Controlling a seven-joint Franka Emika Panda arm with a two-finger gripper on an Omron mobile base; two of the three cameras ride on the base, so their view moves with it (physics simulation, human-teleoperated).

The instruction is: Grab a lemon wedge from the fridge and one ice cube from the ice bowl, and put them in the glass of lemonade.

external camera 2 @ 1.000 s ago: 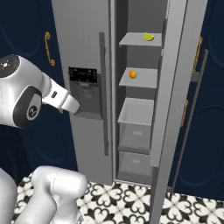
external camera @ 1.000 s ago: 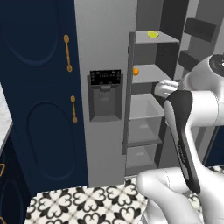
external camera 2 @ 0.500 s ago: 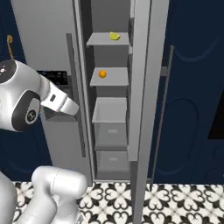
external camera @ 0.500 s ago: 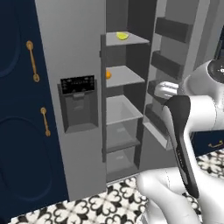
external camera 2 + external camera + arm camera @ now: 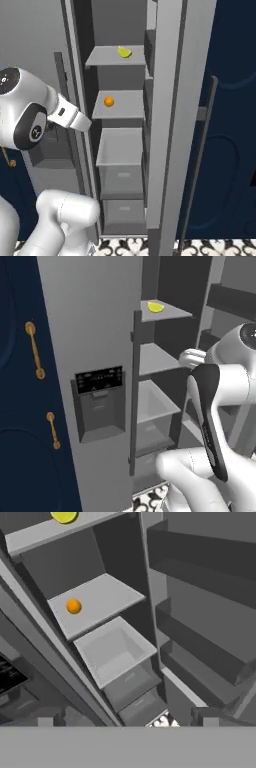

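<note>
The fridge (image 5: 95,316) stands open, its grey shelves facing me. The lemon wedge (image 5: 155,307) lies on the top shelf, small and bright yellow; it also shows as the lemon wedge (image 5: 124,52) and, cut by the top edge of the hand view, the lemon wedge (image 5: 64,516). My gripper (image 5: 127,722) is open in front of the fridge interior, well below the wedge, with nothing between its widely spaced fingertips (image 5: 45,722). The ice bowl, ice cube and glass of lemonade are out of view.
A small round orange fruit (image 5: 108,101) sits on the second shelf (image 5: 95,602). Below it are an open bin (image 5: 112,649) and drawers (image 5: 122,177). Door racks (image 5: 200,647) line the right side. Navy cabinets with gold handles (image 5: 34,351) flank the fridge.
Both base views have shifted as the base drove; the open fridge now looms larger and closer. The gripper has stayed open.
</note>
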